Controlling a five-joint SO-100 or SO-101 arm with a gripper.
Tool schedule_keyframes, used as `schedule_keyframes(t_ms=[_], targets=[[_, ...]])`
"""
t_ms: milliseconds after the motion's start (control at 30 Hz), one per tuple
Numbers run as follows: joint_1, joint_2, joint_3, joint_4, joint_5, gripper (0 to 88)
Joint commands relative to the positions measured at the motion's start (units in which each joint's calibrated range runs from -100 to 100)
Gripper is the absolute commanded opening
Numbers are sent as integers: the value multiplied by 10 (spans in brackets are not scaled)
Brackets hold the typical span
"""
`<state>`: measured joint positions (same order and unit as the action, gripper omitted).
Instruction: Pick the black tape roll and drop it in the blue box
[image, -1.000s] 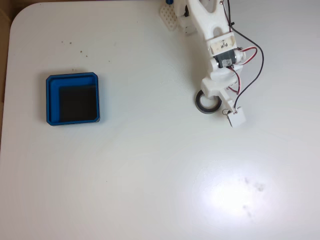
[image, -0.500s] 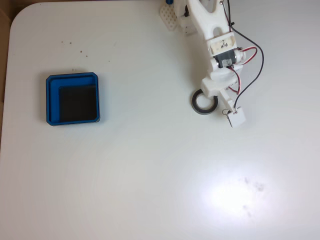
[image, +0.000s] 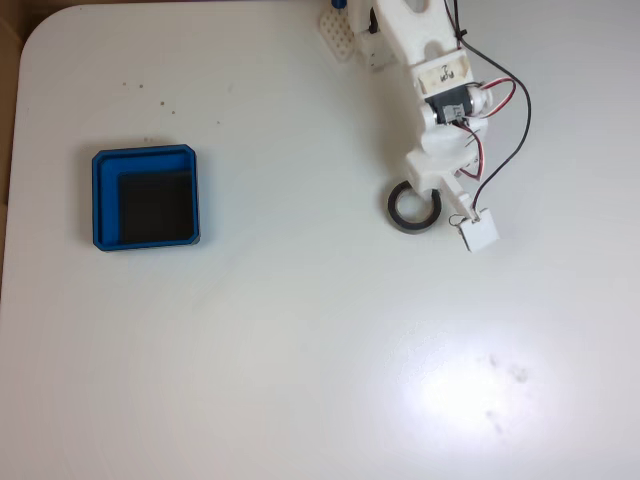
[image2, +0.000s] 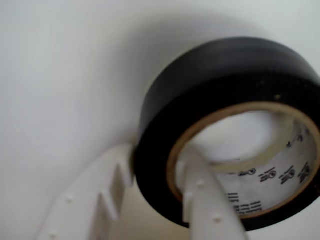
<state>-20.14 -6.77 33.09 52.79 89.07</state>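
Black tape roll (image2: 220, 105) is held just off the white worktop (image: 300, 350), well apart from the blue box (image: 145, 197), on the right of it in the fixed view. In the wrist view the tool (image2: 155, 192) straddles the wall of the roll: one white finger (image2: 205, 200) goes inside the open centre, against the tan inner rim, and the other finger (image2: 95, 200) stands outside, against the black band. The jaws are closed on this wall, or nearly so; the roll seems gripped and is starting to lift off the worktop. In the fixed view the roll (image: 414, 208) lies just under the tip of the white arm (image: 440, 110).

I judge the grasp as narrow, only on one side of the ring. When the arm lifts further, the roll may hang and swing, or slip out if the fingers press weakly. Because the blue box is far, a long carry gives time for such a slip, and the roll could fall short of the rim.
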Motion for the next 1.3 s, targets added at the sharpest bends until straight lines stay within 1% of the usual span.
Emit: schedule_keyframes(t_ms=[0, 200, 367, 467, 700, 900, 1100, 1267], targets=[[7, -59, -38, -2, 2, 11], [12, -137, -38, -2, 2, 11], [66, -199, -38, -2, 2, 11], [127, -224, -39, -2, -1, 11], [303, -270, -36, -3, -4, 11], [444, -275, -34, -3, 1, 11], [558, -275, -34, -3, 1, 11], [628, -273, -34, -3, -2, 11]])
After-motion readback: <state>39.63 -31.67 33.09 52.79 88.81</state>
